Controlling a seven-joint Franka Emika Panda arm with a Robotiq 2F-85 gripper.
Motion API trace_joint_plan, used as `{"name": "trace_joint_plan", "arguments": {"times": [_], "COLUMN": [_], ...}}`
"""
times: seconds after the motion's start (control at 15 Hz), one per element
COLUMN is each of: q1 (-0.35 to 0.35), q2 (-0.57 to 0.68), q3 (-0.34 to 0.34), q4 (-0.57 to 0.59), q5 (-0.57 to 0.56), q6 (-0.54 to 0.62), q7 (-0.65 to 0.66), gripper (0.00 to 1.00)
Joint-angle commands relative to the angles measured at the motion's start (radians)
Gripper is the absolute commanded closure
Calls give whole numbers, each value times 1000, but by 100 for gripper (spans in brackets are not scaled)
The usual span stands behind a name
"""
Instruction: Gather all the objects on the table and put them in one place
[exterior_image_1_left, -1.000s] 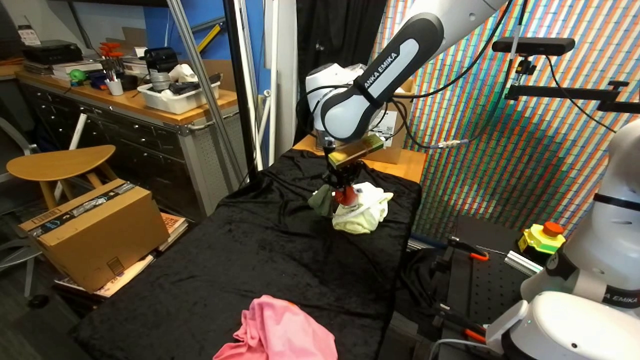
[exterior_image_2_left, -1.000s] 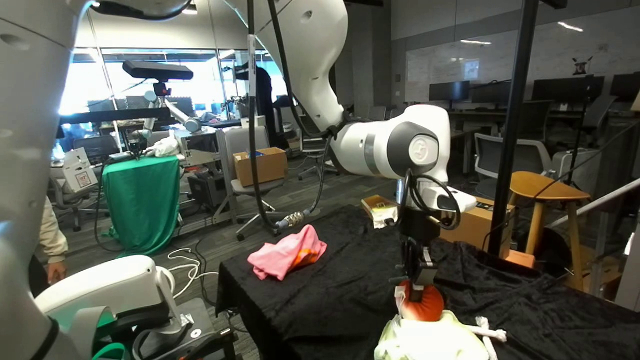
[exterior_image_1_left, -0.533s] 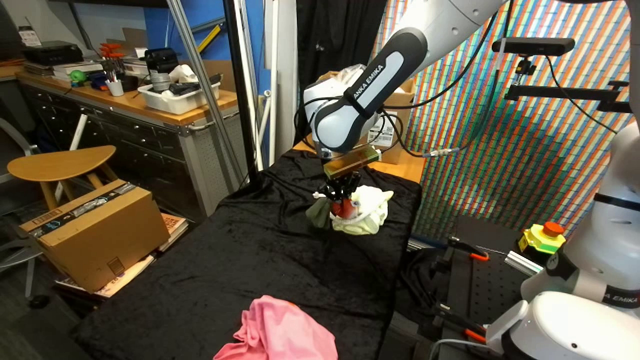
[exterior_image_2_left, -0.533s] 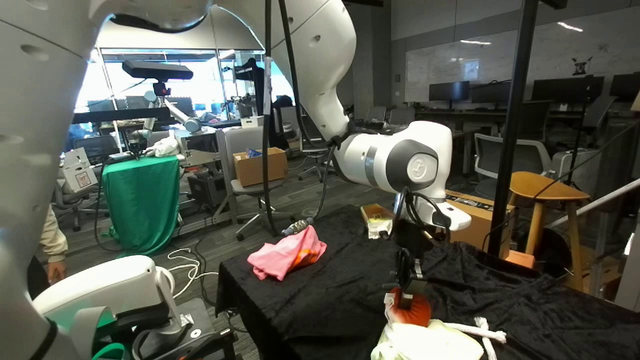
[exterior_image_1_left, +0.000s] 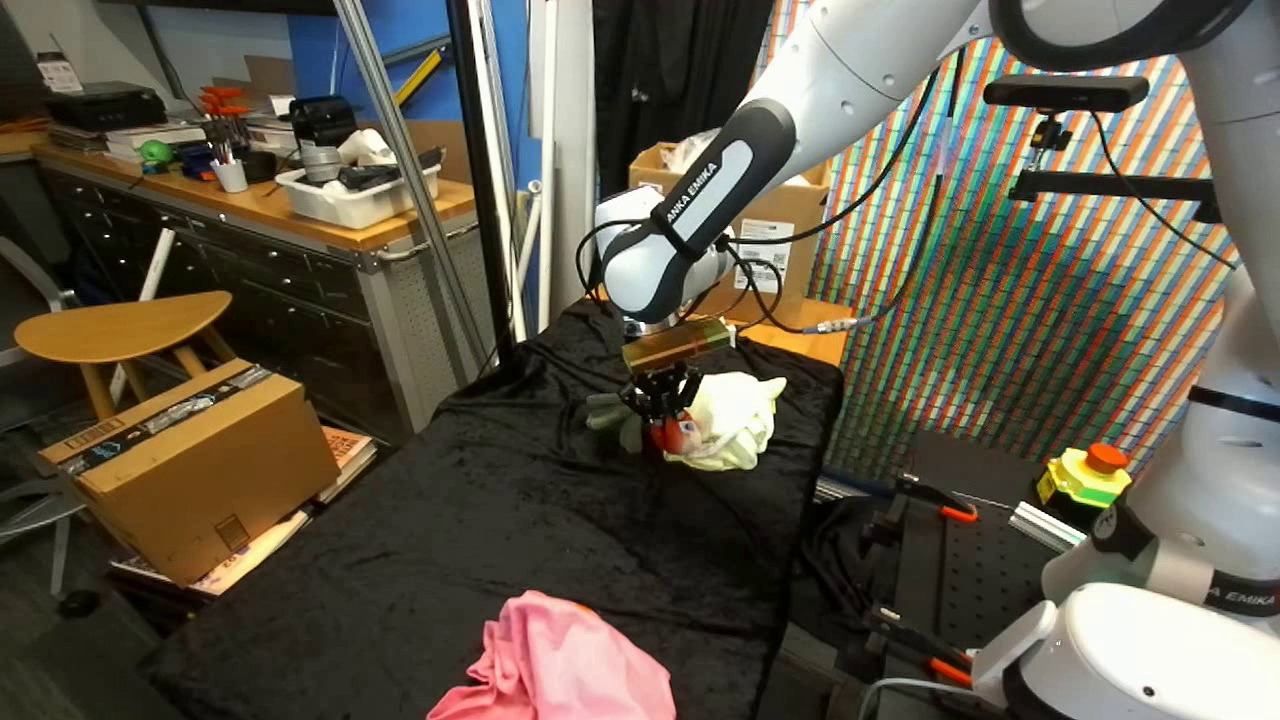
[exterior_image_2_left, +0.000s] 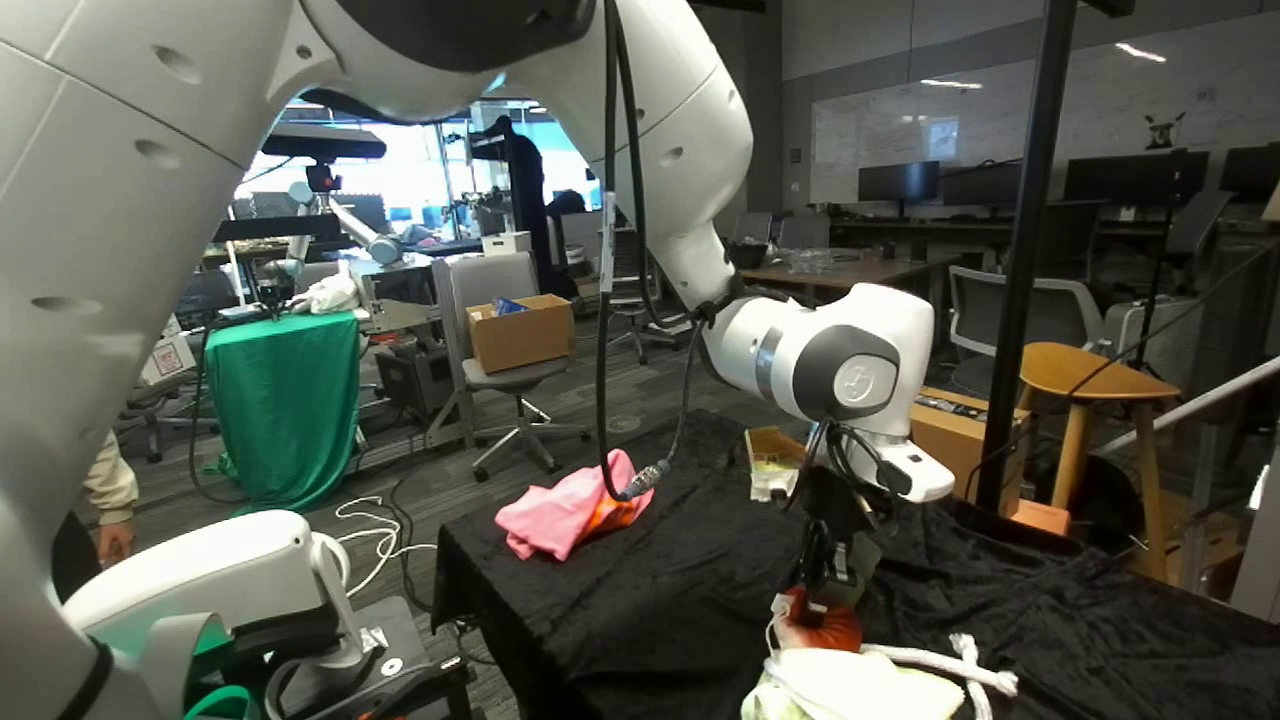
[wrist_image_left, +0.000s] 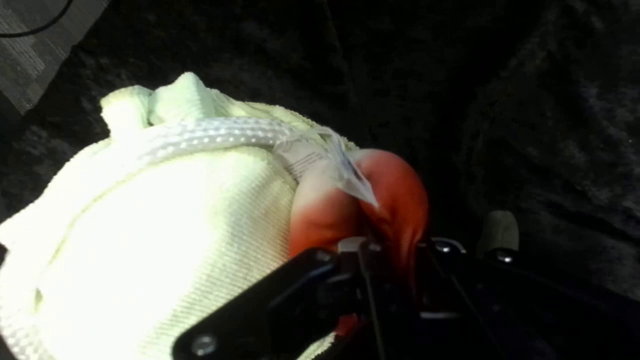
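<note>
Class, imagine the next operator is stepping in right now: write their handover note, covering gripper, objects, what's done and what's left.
Gripper: closed, pinching the red plush ball close beside the pale plush.
Objects: white rope runs across the pale plush; pink cloth lies apart, elsewhere on the black-covered table.
Done: rope and pale plush are together, ball close by.
Left, probably: release the ball there, then bring the pink cloth over.
</note>
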Motion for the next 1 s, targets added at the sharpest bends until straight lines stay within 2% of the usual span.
{"name": "trace_joint_plan", "arguments": {"times": [0.0,0.27,0.6,0.93], "q1": [-14,-24,-37,-74], "q2": [38,30,16,19], "q3": [-2,-26,-73,-53], "q4": [60,57,36,43], "q5": [35,41,31,52], "q6": [-27,-39,-46,-37], "q7": [9,48,157,147], "gripper": [92,92,92,92]}}
